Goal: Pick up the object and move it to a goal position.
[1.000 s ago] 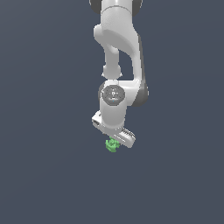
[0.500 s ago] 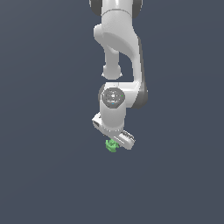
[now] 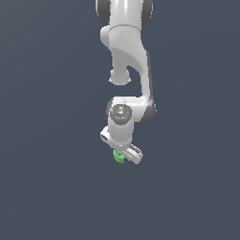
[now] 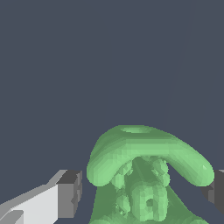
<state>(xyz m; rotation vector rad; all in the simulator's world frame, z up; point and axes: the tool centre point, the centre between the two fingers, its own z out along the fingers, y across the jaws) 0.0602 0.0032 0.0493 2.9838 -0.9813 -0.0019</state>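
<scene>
The object (image 3: pixel 118 157) is a small bright green knobbly piece sitting just under the white hand in the exterior view. In the wrist view the object (image 4: pixel 144 175) fills the space between the two dark finger pads, with a curled lobe arching over its bumpy core. My gripper (image 3: pixel 123 158) straddles it. One finger (image 4: pixel 68 197) stands a narrow gap away from the green piece, and the other finger (image 4: pixel 217 190) sits at the tip of the lobe. The gripper (image 4: pixel 146 194) looks open around the object, with the jaws not pressed onto it.
A plain dark grey-blue surface lies all around. The white arm (image 3: pixel 126 51) hangs down from above the hand.
The wrist joint and hand have sunk slightly lower towards the green piece. The green piece itself has stayed where it was.
</scene>
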